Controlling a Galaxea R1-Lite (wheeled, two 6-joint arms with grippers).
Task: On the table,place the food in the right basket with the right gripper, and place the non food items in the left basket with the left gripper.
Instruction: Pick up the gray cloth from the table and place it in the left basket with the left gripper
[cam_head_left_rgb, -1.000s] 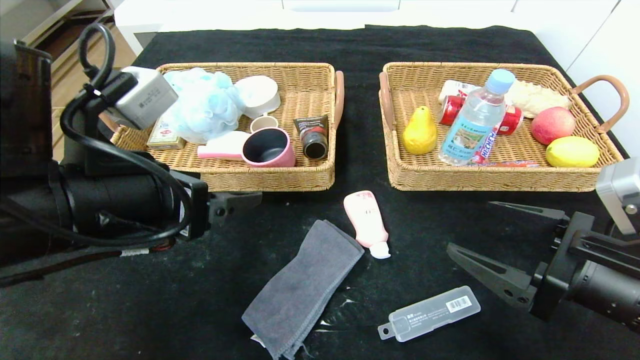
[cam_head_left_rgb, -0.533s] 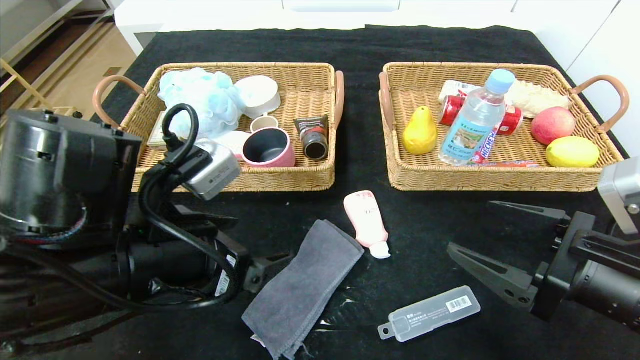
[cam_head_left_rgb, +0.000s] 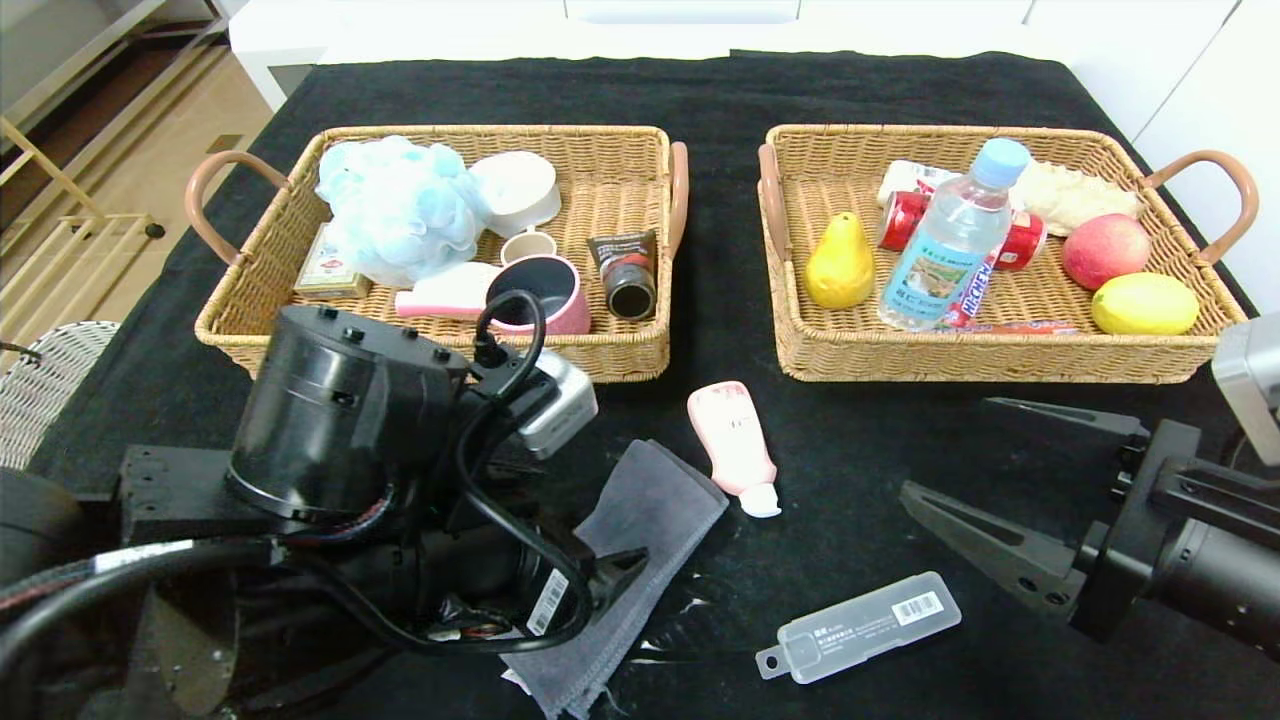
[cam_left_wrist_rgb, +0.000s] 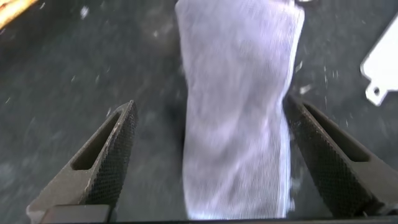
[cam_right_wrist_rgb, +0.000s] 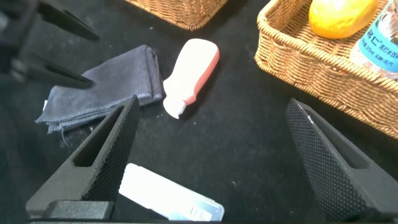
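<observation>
The grey towel (cam_head_left_rgb: 655, 495) lies on the table (cam_head_left_rgb: 850, 430) in front of the left basket (cam_head_left_rgb: 620, 355). My left gripper (cam_left_wrist_rgb: 210, 106) is open just above the towel (cam_left_wrist_rgb: 239, 112), one finger on each side, not touching it. The pink tube (cam_head_left_rgb: 735, 445) and the plastic case (cam_head_left_rgb: 860, 625) lie on the cloth to the right. The blue pouf (cam_head_left_rgb: 395, 205) is in the left basket. The pear (cam_head_left_rgb: 840, 265) and the water bottle (cam_head_left_rgb: 945, 250) are in the right basket (cam_head_left_rgb: 990, 365). My right gripper (cam_head_left_rgb: 945, 447) is open and empty above the case (cam_right_wrist_rgb: 168, 199).
The left basket also holds a pink cup (cam_head_left_rgb: 540, 295), a white bowl (cam_head_left_rgb: 520, 185) and a dark tube (cam_head_left_rgb: 625, 270). The right basket also holds an apple (cam_head_left_rgb: 1105, 250), a lemon (cam_head_left_rgb: 1145, 303) and a red can (cam_head_left_rgb: 905, 220). A white wicker chair (cam_head_left_rgb: 40, 385) stands off the table's left edge.
My left arm has swung from over the left basket back and to the right, down to the grey towel. The right arm has barely moved.
</observation>
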